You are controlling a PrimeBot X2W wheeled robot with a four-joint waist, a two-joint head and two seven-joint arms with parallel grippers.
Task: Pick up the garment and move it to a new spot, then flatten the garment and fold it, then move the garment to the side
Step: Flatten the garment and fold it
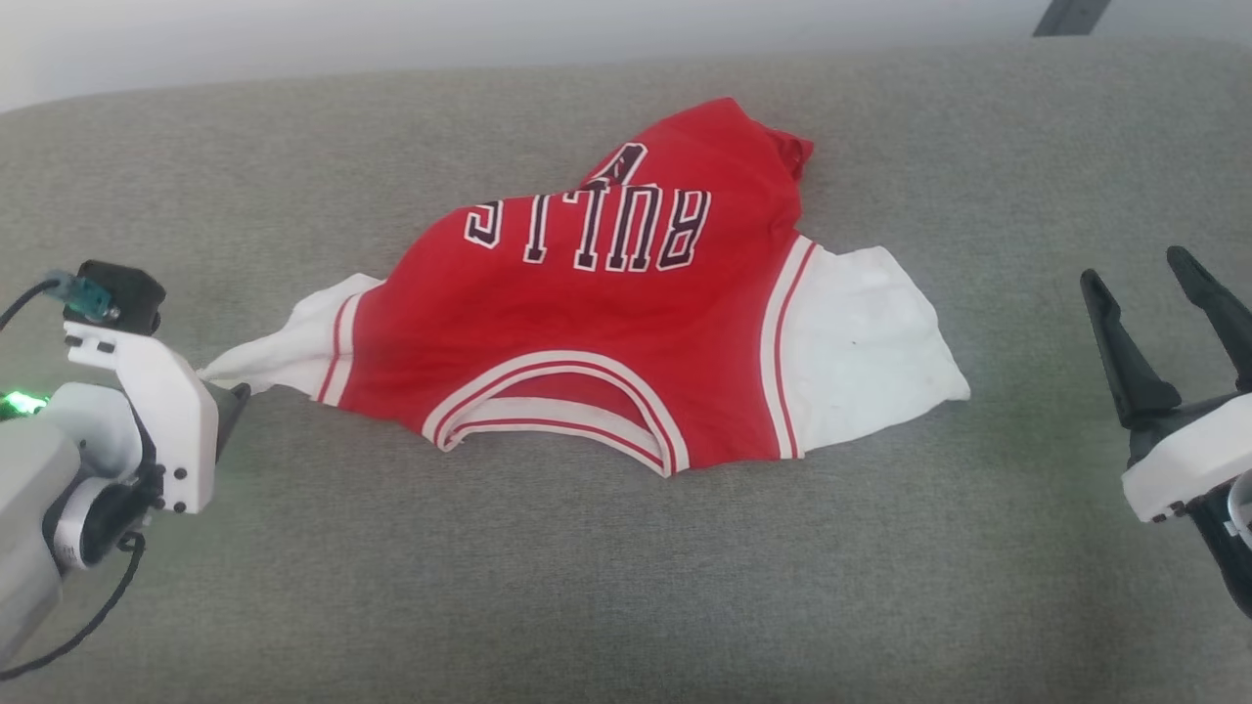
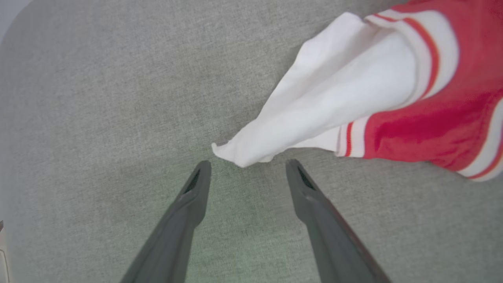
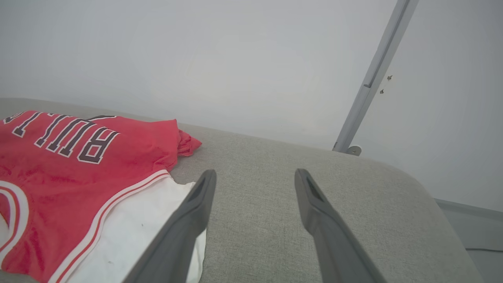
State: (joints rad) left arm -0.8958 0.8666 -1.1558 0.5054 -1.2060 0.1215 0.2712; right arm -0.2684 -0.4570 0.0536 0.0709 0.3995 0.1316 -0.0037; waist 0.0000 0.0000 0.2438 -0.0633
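On woven grey upholstery, crumpled red jersey, white sleeves; left fingers and right fingers wide, empty.

A grey woven-fabric surface carries 1 item: the garment, rumpled near the centre (its letters read upside down), white sleeves spilling toward 9 and 3 o'clock, striped neckline toward 6 o'clock.

Bright, even, diffuse light; soft faint shadows; the garment blurs near the left wrist view's edge.
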